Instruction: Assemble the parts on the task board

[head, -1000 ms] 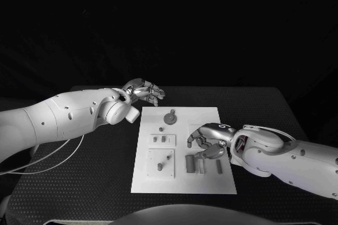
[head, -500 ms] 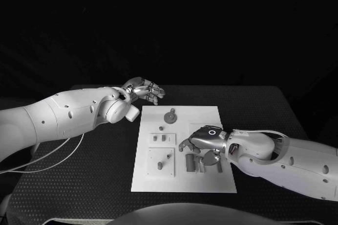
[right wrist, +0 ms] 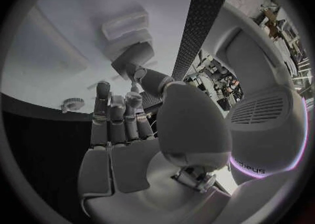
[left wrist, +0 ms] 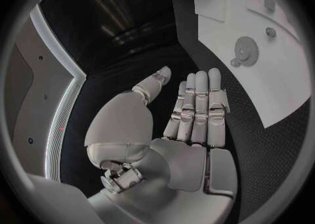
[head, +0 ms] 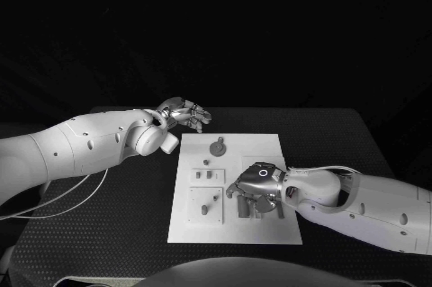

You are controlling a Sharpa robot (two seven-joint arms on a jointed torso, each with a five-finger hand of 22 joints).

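Head view: task board point(head: 236, 237) lies mid-surface point(head: 108, 237).
Right hand point(head: 256, 187): over the board's right half, fingers part open above the grey parts point(head: 243, 207); it grips none.
Left hand point(head: 185, 115): fingers spread, empty, beyond the board's far left corner.
Gear-shaped part point(left wrist: 247, 51): on the board, apart from the left hand.
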